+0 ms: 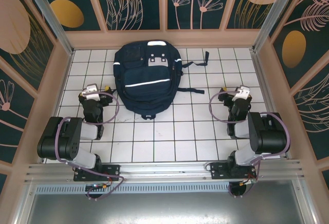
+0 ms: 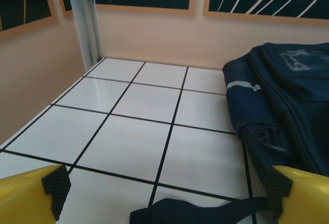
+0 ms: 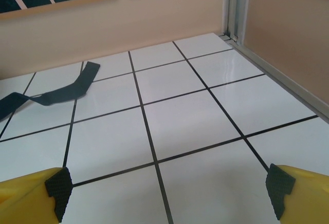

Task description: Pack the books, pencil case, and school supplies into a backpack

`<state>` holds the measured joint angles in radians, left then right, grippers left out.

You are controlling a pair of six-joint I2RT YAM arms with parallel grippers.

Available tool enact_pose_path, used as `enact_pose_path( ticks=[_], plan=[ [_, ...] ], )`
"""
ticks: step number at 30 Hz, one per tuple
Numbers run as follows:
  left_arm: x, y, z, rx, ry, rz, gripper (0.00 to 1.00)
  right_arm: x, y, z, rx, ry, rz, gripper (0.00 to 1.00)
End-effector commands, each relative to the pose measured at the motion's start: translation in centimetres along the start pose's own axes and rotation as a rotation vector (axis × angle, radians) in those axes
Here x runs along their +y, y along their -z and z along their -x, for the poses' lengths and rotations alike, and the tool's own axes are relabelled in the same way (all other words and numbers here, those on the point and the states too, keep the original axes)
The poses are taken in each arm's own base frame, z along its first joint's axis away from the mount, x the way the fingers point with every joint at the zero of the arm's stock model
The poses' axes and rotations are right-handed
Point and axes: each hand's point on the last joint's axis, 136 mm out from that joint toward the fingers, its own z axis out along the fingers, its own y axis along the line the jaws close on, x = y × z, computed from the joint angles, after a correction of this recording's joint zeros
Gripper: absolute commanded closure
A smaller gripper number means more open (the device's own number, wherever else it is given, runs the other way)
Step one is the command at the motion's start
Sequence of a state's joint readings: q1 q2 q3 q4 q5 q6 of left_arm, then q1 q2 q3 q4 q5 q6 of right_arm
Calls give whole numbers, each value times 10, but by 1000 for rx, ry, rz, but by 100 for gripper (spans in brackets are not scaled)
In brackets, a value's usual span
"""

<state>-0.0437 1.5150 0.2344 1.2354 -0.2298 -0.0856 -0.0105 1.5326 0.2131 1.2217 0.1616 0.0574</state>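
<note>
The navy-blue backpack (image 1: 146,77) with white reflective stripes lies flat at the back middle of the white tiled table. Its zips look closed. My left gripper (image 1: 93,88) rests low to the backpack's left, open, with nothing between its yellow fingers. In the left wrist view the backpack (image 2: 288,95) is at the right, and one dark strap (image 2: 195,213) lies on the tile between the open left gripper (image 2: 162,189) jaws. My right gripper (image 1: 238,88) rests to the backpack's right, and the right gripper (image 3: 164,185) is open over bare tile. Books, pencil case and school supplies are out of view.
Loose dark straps (image 1: 198,63) trail from the backpack's right side toward the right arm, and one strap (image 3: 51,93) lies ahead-left of the right gripper. Peach walls (image 1: 164,38) and metal posts (image 3: 234,8) box in the table on three sides.
</note>
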Motion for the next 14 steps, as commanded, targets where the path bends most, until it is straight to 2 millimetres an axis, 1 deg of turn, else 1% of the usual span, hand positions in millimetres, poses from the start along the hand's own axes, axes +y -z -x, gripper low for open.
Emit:
enact_pose_path(
  ticks=[1, 14],
  plan=[
    [-2, 1, 10, -45, -7, -26, 2, 4, 0, 13, -54, -4, 20, 1],
    [-2, 1, 9, -42, -7, -27, 1, 5, 1, 14, -57, -3, 24, 1]
  ],
)
